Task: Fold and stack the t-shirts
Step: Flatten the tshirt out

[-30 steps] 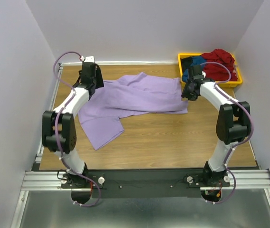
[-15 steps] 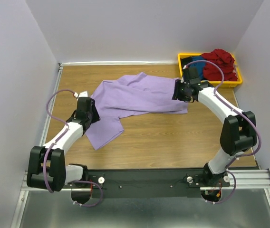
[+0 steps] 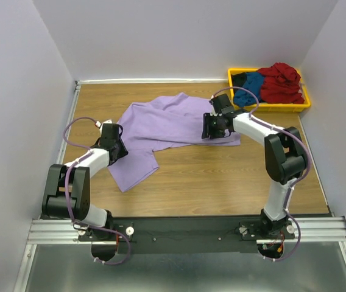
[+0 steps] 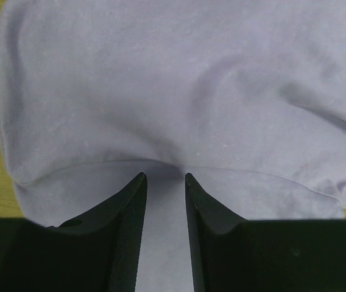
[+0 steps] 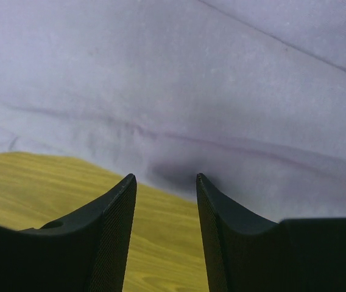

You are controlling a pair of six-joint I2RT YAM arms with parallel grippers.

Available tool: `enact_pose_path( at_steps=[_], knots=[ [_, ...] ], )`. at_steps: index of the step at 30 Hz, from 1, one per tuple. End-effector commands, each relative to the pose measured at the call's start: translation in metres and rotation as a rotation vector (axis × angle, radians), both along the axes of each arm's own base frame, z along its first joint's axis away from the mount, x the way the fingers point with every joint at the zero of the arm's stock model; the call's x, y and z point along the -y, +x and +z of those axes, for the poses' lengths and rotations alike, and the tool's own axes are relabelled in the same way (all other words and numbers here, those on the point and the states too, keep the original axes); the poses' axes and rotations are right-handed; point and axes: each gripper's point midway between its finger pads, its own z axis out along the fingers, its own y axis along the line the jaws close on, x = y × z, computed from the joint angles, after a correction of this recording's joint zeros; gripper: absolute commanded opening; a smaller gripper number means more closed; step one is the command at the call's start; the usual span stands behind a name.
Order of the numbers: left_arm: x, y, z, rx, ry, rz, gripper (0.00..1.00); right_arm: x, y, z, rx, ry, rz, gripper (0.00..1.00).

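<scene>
Lavender shirt lies spread out, long axis running from left gripper to right gripper, one flap pointing near-left. Left jaws narrowly parted, tips on a fold. Right jaws wider apart, over its near hem. Red shirt and blue shirt in yellow bin, beyond right gripper.

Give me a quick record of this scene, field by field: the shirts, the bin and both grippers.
On the table: lavender t-shirt, spread out, rumpled, not folded
Left gripper: jaws apart, tips on the shirt's left part
Right gripper: jaws apart, at the shirt's near right edge
Yellow bin: far right corner; holds red shirt, blue shirt, black shirt
Stack: none yet
</scene>
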Motion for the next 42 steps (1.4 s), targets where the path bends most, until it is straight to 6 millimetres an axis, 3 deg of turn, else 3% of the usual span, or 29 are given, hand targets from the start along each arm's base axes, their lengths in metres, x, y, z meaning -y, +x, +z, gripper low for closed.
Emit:
enact_pose_path(
  at_steps=[1,2,4,12,17,21,22,26,28,30,31,33,34,35,36,37,38,39,42],
  knots=[
    [-0.002,0.001,-0.001,-0.014,0.005,-0.008,0.39,-0.004,0.027,-0.001,0.039,0.012,-0.046,0.50],
    [-0.002,0.001,-0.001,-0.012,0.004,-0.007,0.39,-0.002,0.031,-0.010,0.028,-0.001,-0.060,0.50],
    [-0.005,-0.002,-0.001,-0.016,0.013,-0.004,0.38,0.001,0.045,-0.010,0.046,0.001,-0.096,0.50],
    [-0.008,-0.006,-0.006,-0.041,0.030,0.003,0.38,0.026,0.082,-0.045,0.005,0.008,-0.201,0.49],
    [-0.009,-0.007,-0.008,-0.050,0.038,0.003,0.38,0.038,0.104,-0.056,0.012,-0.003,-0.235,0.49],
    [-0.011,-0.009,-0.010,-0.066,0.051,0.007,0.38,0.047,0.129,-0.053,0.047,0.000,-0.265,0.50],
    [-0.013,-0.009,-0.009,-0.068,0.058,0.011,0.38,0.047,0.141,-0.042,0.083,0.005,-0.268,0.50],
    [-0.019,-0.008,-0.004,-0.060,0.084,0.024,0.38,0.038,0.153,-0.014,0.137,0.044,-0.222,0.51],
    [-0.023,-0.006,0.002,-0.049,0.101,0.028,0.38,0.037,0.151,0.015,0.177,0.069,-0.218,0.51],
    [-0.027,-0.003,0.010,-0.026,0.120,0.036,0.38,0.042,0.140,0.022,0.179,0.055,-0.220,0.52],
    [-0.031,-0.001,0.013,-0.018,0.129,0.041,0.38,0.048,0.136,0.044,0.220,0.046,-0.238,0.52],
    [-0.036,0.000,0.015,-0.013,0.140,0.050,0.38,0.062,0.117,0.040,0.203,0.000,-0.267,0.52],
    [-0.038,0.002,0.016,-0.011,0.138,0.054,0.38,0.074,0.112,0.058,0.243,-0.026,-0.307,0.52],
    [-0.040,0.003,0.015,-0.014,0.135,0.056,0.38,0.080,0.105,0.062,0.249,-0.040,-0.323,0.51],
    [-0.039,0.005,0.015,-0.010,0.123,0.051,0.38,0.095,0.088,0.047,0.217,-0.090,-0.362,0.51],
    [-0.040,0.007,0.015,-0.011,0.120,0.050,0.38,0.104,0.080,0.046,0.214,-0.105,-0.386,0.50],
    [-0.039,0.009,0.016,-0.007,0.117,0.046,0.38,0.112,0.071,0.059,0.233,-0.096,-0.419,0.48],
    [-0.039,0.010,0.017,-0.005,0.118,0.041,0.38,0.130,0.056,0.045,0.196,-0.120,-0.461,0.45],
    [-0.038,0.013,0.026,0.023,0.116,0.035,0.38,0.147,0.040,0.040,0.166,-0.098,-0.509,0.40]
  ],
)
